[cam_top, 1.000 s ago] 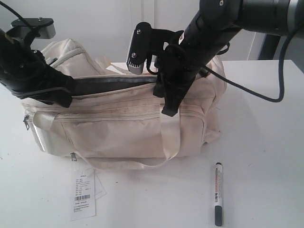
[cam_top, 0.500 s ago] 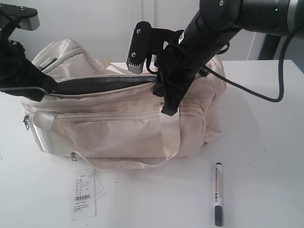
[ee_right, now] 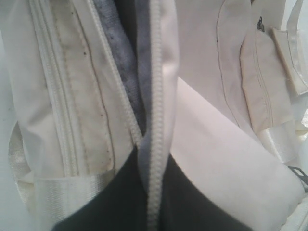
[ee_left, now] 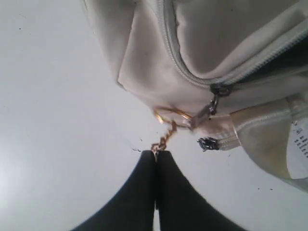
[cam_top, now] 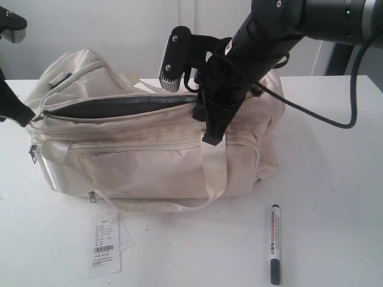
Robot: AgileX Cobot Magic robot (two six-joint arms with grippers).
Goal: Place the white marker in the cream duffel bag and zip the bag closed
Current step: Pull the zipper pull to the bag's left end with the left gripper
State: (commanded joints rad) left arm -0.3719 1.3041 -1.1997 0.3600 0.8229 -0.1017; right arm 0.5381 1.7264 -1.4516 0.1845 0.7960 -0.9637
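Observation:
The cream duffel bag [cam_top: 155,161] lies on the white table with its top zip open, and dark lining [cam_top: 119,107] shows in the slot. My left gripper [cam_top: 27,119] is off the bag's left end. In the left wrist view this gripper [ee_left: 155,153] is shut on a small gold chain [ee_left: 166,137] that hangs from the zip slider [ee_left: 213,98]. My right gripper [cam_top: 209,139] is on the bag's top, and in the right wrist view it [ee_right: 152,155] is shut on the zipper tape [ee_right: 155,96] at the opening's edge. The white marker [cam_top: 274,242] lies on the table in front of the bag, at the right.
A white barcode tag [cam_top: 105,245] lies on the table in front of the bag's left half. A webbing handle [cam_top: 212,179] droops over the bag's front. A second dark zip pull [ee_left: 208,143] sits on the bag's end. A black cable [cam_top: 335,122] hangs from the right arm.
My left gripper has moved left, off the bag's top to its end, and the dark opening now shows uncovered. The right gripper, bag and marker have stayed put.

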